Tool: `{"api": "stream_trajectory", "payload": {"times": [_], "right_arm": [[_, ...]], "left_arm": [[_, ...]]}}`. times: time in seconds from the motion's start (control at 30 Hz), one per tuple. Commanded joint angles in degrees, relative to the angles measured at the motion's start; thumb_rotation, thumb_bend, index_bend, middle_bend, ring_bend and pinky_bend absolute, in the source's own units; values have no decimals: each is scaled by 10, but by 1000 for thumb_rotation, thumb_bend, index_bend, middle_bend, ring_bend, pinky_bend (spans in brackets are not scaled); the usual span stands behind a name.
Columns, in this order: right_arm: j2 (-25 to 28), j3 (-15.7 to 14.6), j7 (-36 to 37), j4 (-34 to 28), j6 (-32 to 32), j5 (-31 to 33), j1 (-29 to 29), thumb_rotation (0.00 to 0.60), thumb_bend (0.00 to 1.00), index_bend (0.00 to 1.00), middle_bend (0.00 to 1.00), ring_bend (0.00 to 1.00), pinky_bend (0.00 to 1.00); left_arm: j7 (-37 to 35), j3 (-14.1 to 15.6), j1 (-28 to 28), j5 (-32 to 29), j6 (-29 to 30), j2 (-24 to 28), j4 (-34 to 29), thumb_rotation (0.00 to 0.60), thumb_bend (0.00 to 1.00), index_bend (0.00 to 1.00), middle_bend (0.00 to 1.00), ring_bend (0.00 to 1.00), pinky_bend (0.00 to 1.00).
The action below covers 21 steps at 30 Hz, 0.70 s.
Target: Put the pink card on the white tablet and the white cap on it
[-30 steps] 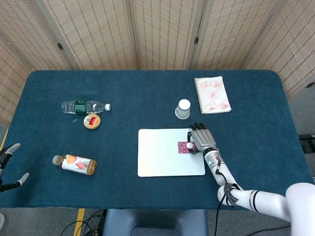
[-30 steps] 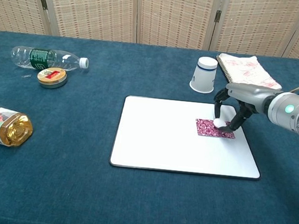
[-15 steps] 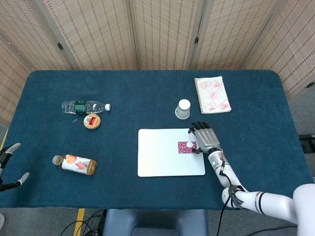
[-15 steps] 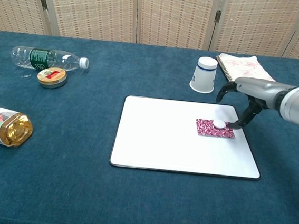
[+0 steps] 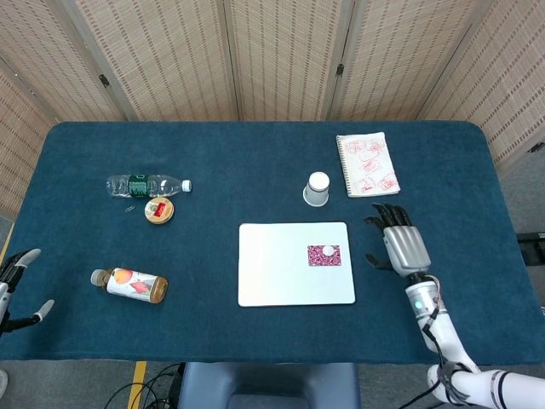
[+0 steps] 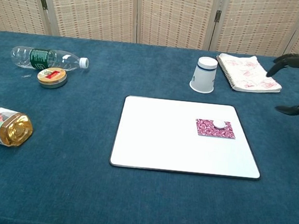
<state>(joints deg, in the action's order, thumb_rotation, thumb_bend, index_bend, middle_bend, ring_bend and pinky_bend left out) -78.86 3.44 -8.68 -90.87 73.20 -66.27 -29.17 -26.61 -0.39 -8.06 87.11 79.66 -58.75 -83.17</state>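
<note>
A: Let us take the white tablet (image 5: 295, 274) as the landmark and go from the near edge of the bench (image 5: 255, 162) outward. What is nearest?

B: Far to the left of the tablet, at the near corner, is the left hand (image 5: 17, 290). It holds nothing and the fingers are apart. A little further, also left of the tablet, a juice bottle (image 5: 129, 285) lies on its side.

A: And on the tablet itself?

B: The pink card (image 5: 324, 254) lies flat on its right part, and the white cap (image 5: 328, 251) sits on the card. Both steps of the task look done to me.

A: Where is the right hand?

B: The right hand (image 5: 400, 241) is to the right of the tablet, apart from it, over the blue cloth. Its fingers are spread and it holds nothing.

A: Beyond the tablet?

B: A paper cup (image 5: 317, 189) stands upside down just behind it, and a notebook (image 5: 367, 164) lies behind and to the right. Far to the left and behind are a small round tin (image 5: 159, 210) and a clear bottle (image 5: 146, 184) lying down.

A: So what is left?

B: I judge nothing, only to rest the arm.
</note>
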Motion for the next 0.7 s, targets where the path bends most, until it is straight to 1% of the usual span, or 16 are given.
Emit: {"api": "stream_trajectory", "payload": {"times": [0.03, 0.1, 0.17, 0.27, 0.4, 0.53, 0.7], "right_arm": [[31, -47, 26, 13, 47, -62, 57, 600, 144, 145, 73, 0, 0], [41, -66, 14, 23, 71, -85, 79, 600, 136, 53, 54, 0, 0], [45, -79, -15, 36, 98, -100, 103, 600, 124, 5, 28, 0, 0], [38, -81, -38, 52, 145, -117, 134, 600, 114, 0, 1, 0, 0], [33, -80, -15, 66, 171, -136, 160, 600, 113, 0, 0, 0, 0], [38, -75, -17, 69, 165, -140, 170, 600, 113, 0, 0, 0, 0], [49, -64, -12, 56, 159, -141, 180, 600, 113, 0, 0, 0, 0]], "left_arm": [[39, -2, 4, -2, 10, -5, -16, 600, 340, 0, 97, 72, 231], [59, -1, 6, 2, 16, -6, -26, 600, 340, 0, 97, 72, 231], [79, 0, 8, 6, 23, -7, -35, 600, 340, 0, 97, 72, 231], [100, 1, 9, 11, 26, -10, -42, 600, 340, 0, 97, 72, 231], [124, 1, 11, 7, 27, -12, -48, 600, 340, 0, 97, 72, 231], [135, 1, 11, 9, 30, -13, -55, 600, 340, 0, 97, 72, 231], [138, 3, 8, 11, 22, -15, -57, 600, 340, 0, 97, 72, 231]]}}
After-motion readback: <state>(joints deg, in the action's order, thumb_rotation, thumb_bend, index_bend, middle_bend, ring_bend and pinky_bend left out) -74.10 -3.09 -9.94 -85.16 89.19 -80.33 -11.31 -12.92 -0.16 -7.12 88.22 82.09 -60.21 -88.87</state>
